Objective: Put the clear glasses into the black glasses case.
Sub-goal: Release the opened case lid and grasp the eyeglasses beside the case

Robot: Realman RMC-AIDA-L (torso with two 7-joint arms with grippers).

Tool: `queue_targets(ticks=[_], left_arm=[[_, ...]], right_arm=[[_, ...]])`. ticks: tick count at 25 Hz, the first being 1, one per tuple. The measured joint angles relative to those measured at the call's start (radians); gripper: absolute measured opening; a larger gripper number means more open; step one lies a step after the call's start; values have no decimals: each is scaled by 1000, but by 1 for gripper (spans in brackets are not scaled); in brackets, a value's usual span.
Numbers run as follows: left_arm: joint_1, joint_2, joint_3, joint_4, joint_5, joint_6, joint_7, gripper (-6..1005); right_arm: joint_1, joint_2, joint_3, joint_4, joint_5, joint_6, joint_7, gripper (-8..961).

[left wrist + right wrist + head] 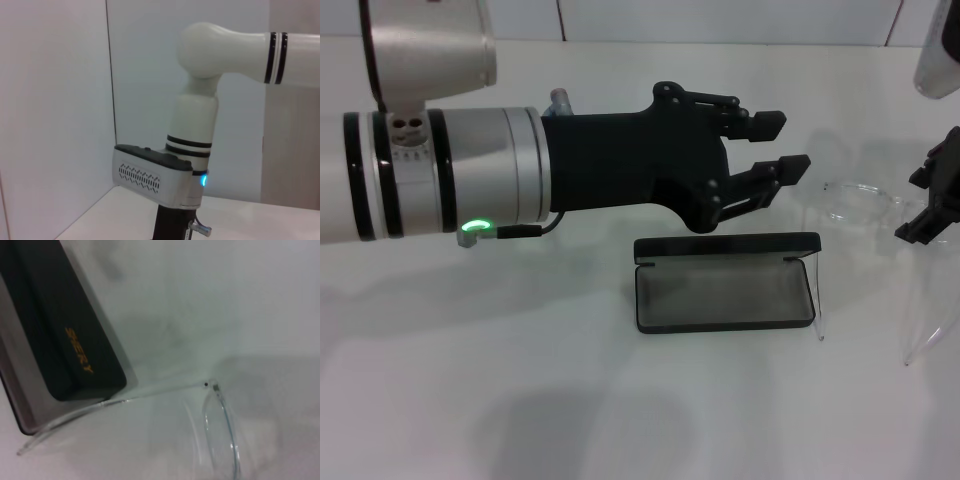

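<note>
White table (520,400) carries the black glasses case (725,295), lying open. Beside it on the right stand the clear glasses (860,205), unfolded. Left gripper (785,145) hovers behind the case, released; right gripper (935,200) is near the glasses, open. Grasping the glasses seems next.

I'm looking at a robot test cell, a lab setup rather than any home or shop. A plain white surface (570,400) runs out under my arms, and bare white panel walls (55,100) box it in, meeting at a corner in the left wrist view. Seams between panels (560,20) show along the back.
</note>
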Motion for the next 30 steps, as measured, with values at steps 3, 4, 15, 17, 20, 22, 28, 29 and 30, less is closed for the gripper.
queue_targets(ticks=[3, 4, 15, 17, 20, 22, 28, 29, 30], left_arm=[[1, 1, -4, -2, 0, 0, 0, 371], [1, 1, -6, -2, 0, 0, 0, 371], [9, 1, 3, -4, -1, 0, 1, 370], [11, 1, 3, -4, -1, 0, 1, 370], [12, 1, 3, -4, -1, 6, 1, 369], [12, 0, 2, -4, -1, 13, 1, 369], [12, 0, 2, -4, -1, 16, 1, 368], [12, 0, 2, -4, -1, 16, 1, 368], [12, 0, 2, -4, -1, 17, 1, 368]], right_arm=[[-3, 3, -4, 10, -3, 21, -2, 818], [-4, 3, -3, 16, -2, 26, -3, 817], [0, 14, 3, 41, 5, 50, -29, 574], [-1, 15, 3, 41, 7, 53, -32, 539], [-2, 15, 3, 42, 10, 63, -32, 433], [-3, 16, 3, 42, 13, 67, -32, 380], [-5, 16, -2, 46, 14, 70, -33, 325], [-5, 16, -2, 49, 14, 70, -33, 316], [-6, 16, -3, 51, 14, 70, -34, 307]])
